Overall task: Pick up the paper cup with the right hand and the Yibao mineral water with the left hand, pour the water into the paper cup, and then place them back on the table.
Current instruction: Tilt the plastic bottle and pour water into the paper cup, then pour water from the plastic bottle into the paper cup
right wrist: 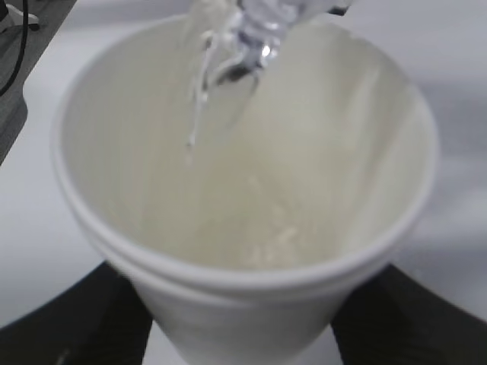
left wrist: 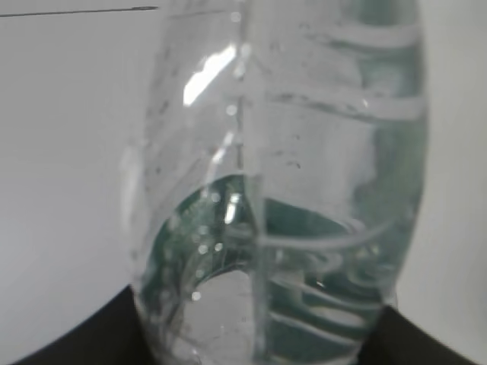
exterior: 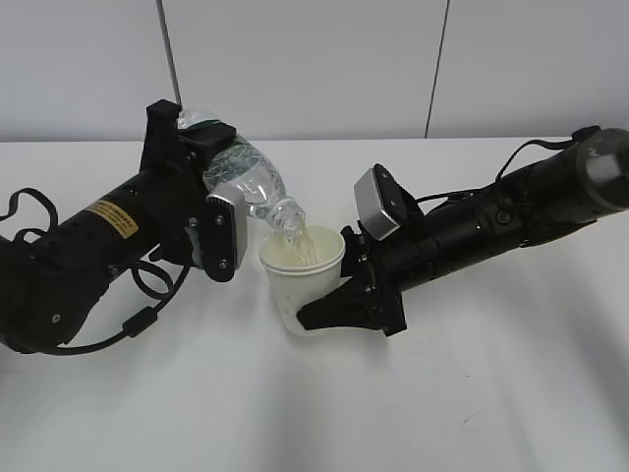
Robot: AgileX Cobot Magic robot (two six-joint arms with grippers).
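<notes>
My left gripper (exterior: 218, 202), on the arm with the yellow sticker, is shut on the Yibao mineral water bottle (exterior: 251, 182) and holds it tipped, neck down to the right over the paper cup (exterior: 301, 275). Water (exterior: 297, 239) streams from the bottle's mouth into the cup. My right gripper (exterior: 329, 305) is shut on the white cup's lower body and holds it slightly tilted just above the table (exterior: 295, 413). In the left wrist view the bottle (left wrist: 281, 190) fills the frame. In the right wrist view the cup (right wrist: 243, 198) shows its cream inside, with water (right wrist: 205, 84) falling in from the bottle's neck (right wrist: 266, 23).
A black cable (exterior: 147, 315) loops beside the left arm on the table. A grey panelled wall (exterior: 314, 69) stands behind the table's far edge.
</notes>
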